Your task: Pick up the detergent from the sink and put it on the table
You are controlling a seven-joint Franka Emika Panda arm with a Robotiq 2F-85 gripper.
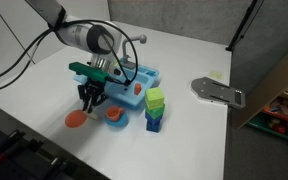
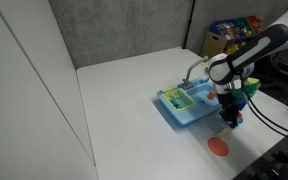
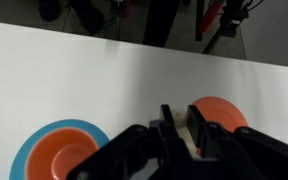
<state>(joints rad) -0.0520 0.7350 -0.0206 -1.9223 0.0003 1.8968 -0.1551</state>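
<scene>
Fingers (image 3: pixel 170 128) narrow, the 2 of them pinched on a small pale piece between their tips. That reads as the detergent (image 3: pixel 195 138), though the wrist view shows only a sliver of it. So the lift looks done, and the step in hand is the set-down.

Directly beneath the fingers is bare white surface (image 3: pixel 104 80). Just to one side of them lies an orange disc (image 3: pixel 222 112), and to the other a blue plate (image 3: pixel 20 155) with an orange piece on it. The fingers hang over the gap between those 2.

Beyond the fingers, in an exterior view, the sink (image 1: pixel 149 75) sits close behind, and the fingers are outside its rim.

Next move, as I judge it: lower no further, just open gently here, since a piece this small could tip or roll.
</scene>
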